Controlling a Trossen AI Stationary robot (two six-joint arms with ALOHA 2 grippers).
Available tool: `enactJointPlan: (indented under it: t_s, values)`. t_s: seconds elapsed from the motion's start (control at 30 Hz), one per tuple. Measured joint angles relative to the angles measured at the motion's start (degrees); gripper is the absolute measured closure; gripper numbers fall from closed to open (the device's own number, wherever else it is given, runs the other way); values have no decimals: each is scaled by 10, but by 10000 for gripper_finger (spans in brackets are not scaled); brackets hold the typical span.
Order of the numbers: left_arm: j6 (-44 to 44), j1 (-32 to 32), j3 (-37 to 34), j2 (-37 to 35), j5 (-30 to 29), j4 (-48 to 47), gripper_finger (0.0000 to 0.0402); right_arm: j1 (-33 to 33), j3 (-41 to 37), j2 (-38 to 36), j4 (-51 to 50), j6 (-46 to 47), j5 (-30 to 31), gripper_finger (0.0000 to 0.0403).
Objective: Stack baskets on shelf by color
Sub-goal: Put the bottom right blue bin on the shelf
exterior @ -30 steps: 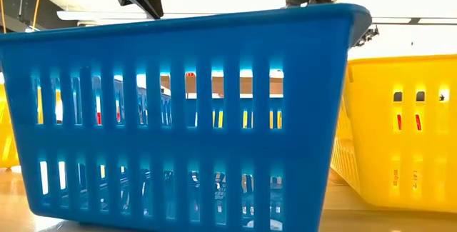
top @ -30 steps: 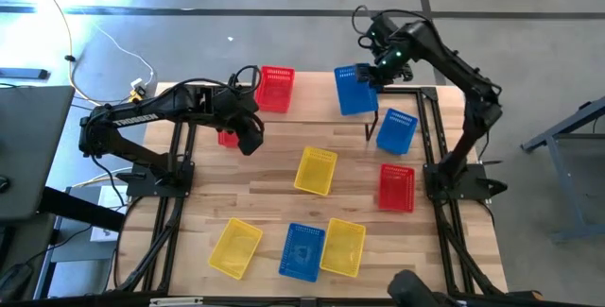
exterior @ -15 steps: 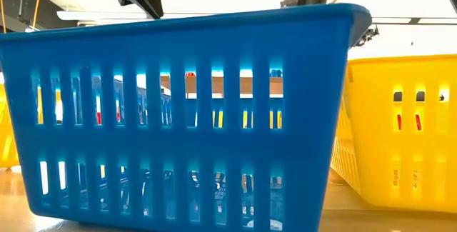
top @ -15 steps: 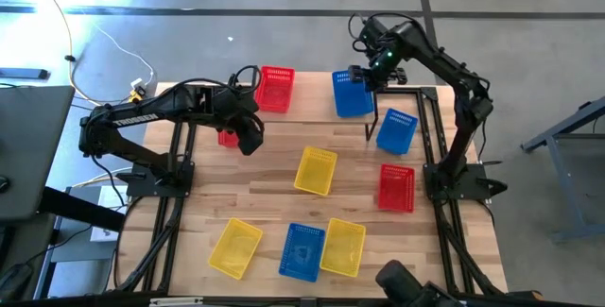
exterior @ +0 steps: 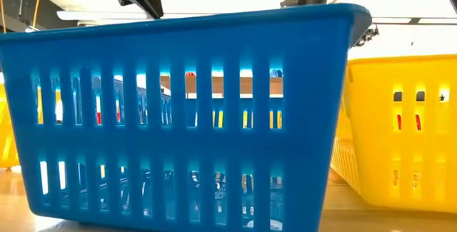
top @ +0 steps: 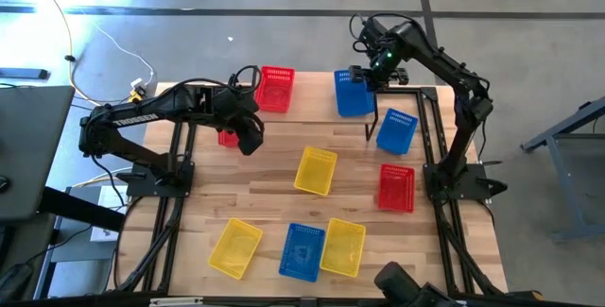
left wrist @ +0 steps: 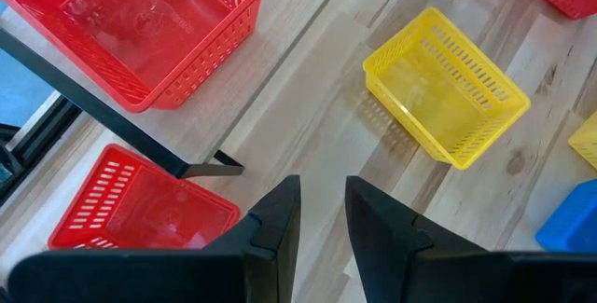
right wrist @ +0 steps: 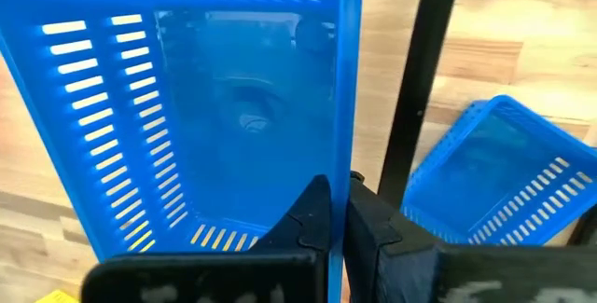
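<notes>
Light wood makes up both the tabletop (top: 274,203) and the shelf (top: 317,99) along its far edge, where a red basket (top: 276,88) sits toward the left end and a blue basket (top: 354,94) toward the right end, each seemingly starting a colour pile, with the middle apparently left for yellow. The right gripper (right wrist: 338,212) is at the blue basket's rim wall, its fingers narrowed around the wall, so it looks to be setting the basket down or squaring it, though whether it grips firmly is hard to judge. The left gripper (left wrist: 322,214) hovers empty over the shelf's front left corner, fingers slightly parted, above another red basket (left wrist: 140,212) lying beside the shelf.
</notes>
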Motion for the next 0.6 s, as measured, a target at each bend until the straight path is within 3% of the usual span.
enactJointPlan:
  t_s: [0.6]
  values:
    - [13, 0, 0, 0, 0, 0, 323, 0, 0, 0, 3, -3, 25, 402]
